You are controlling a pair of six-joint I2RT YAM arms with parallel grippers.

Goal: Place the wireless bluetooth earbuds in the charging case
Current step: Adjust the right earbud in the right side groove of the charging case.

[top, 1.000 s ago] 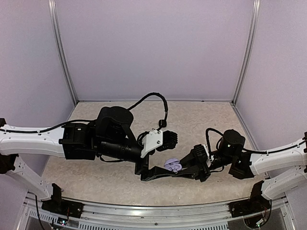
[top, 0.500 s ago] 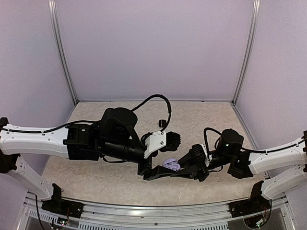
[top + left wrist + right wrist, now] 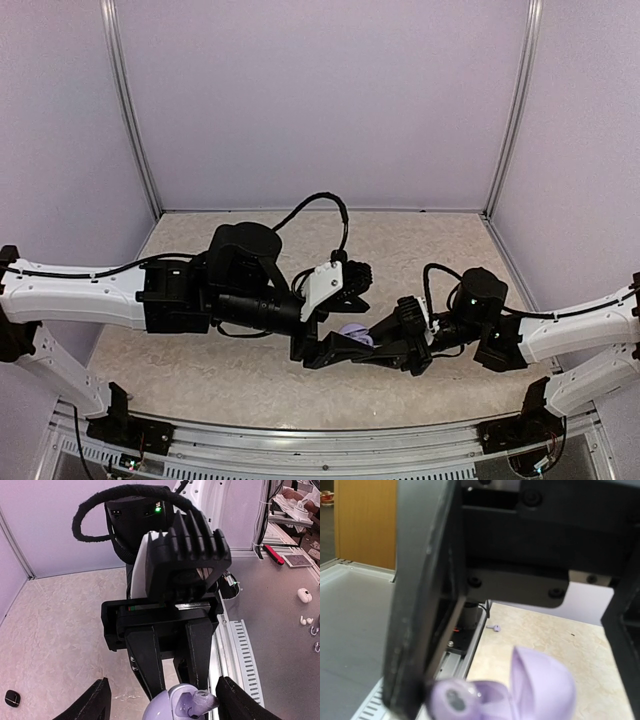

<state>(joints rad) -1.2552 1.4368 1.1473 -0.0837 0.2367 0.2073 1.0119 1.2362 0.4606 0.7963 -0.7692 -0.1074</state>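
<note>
Right hand (image 3: 176, 685) pinches the open charging case (image 3: 540, 685), bottom centre; left hand (image 3: 165, 700) spread, straddling it; lavender earbud (image 3: 199, 701) looks half-seated, poking right.

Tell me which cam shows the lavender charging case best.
Right wrist: the charging case fills the lower frame, lid open, though soft-focused. Left wrist shows it sharp but cut off by the bottom edge. Top external shows only a small lavender patch.
</note>
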